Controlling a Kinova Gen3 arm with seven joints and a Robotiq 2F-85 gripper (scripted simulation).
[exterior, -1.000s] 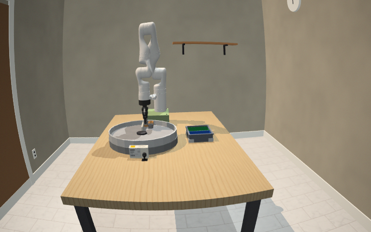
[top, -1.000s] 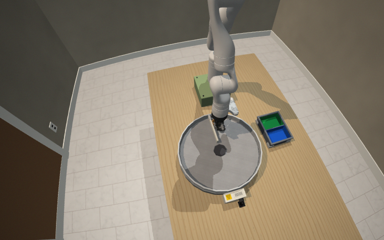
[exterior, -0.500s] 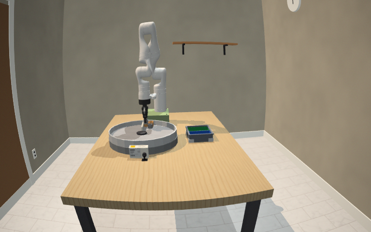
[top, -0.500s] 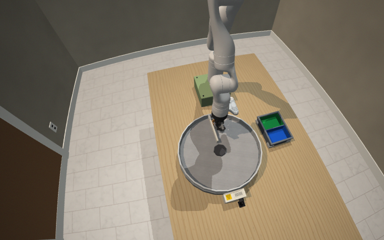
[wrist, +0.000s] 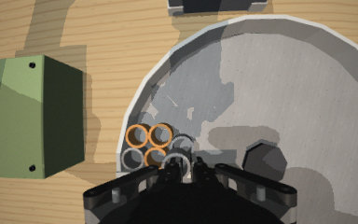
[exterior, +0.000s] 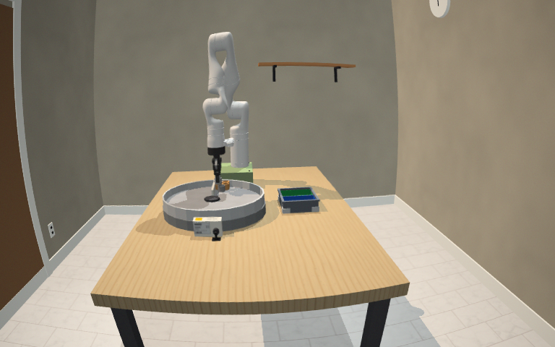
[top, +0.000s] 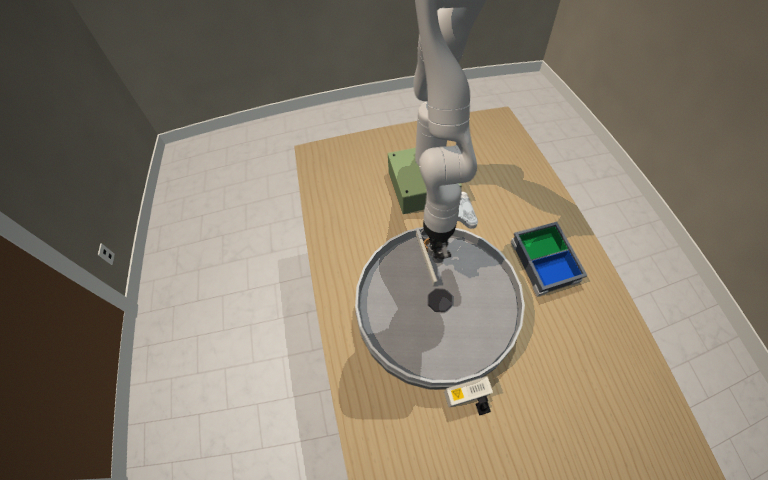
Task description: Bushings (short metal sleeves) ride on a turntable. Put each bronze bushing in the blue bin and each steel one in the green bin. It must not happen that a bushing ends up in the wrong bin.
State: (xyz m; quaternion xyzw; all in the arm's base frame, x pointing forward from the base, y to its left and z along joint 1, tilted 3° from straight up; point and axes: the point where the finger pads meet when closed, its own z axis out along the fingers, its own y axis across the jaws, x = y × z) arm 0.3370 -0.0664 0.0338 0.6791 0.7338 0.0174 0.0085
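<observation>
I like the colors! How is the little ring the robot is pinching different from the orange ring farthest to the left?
The pinched bushing has a gray steel rim; the leftmost bushing has an orange bronze rim. The gray one sits between the fingers of the end effector; the orange one is free, near the turntable's rim. Both are short open rings in the same cluster.

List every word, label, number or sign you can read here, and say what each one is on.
No text is legible.
Control box at the turntable's front: a yellow warning triangle and rows of print, too small to read.
Wall clock: cut off, no numerals readable.
Bins, arm, green pedestal: no markings visible.
</observation>
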